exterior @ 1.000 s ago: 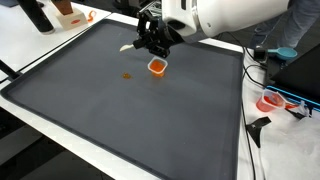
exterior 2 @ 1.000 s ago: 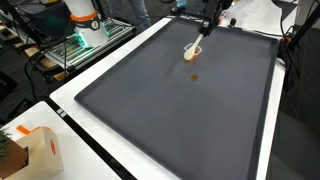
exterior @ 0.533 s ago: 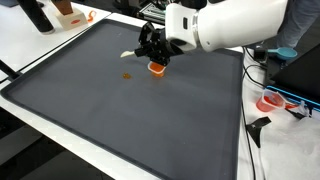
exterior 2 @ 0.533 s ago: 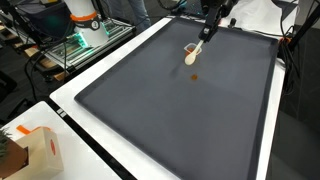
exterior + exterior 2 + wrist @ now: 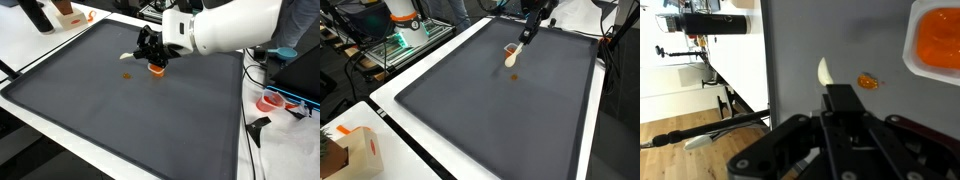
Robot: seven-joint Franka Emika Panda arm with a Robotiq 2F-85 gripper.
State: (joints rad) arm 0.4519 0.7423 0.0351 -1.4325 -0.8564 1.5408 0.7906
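Above mat (image 5: 120, 120), spoon (image 5: 824, 72) clamped in gripper (image 5: 145, 52) fingers, held just beside orange bowl (image 5: 157, 68), near orange blob (image 5: 869, 81). Step judged: spoon positioning at bowl. Level, slow handling called for next.

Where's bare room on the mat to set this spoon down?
The grey mat is bare from the orange blob to its near edge, both sides. Crowded only at the far end, where the gripper holds the spoon near the orange cup.

bright, even indoor light; soft shadows, small grainy frames, blurred wrist-view foreground
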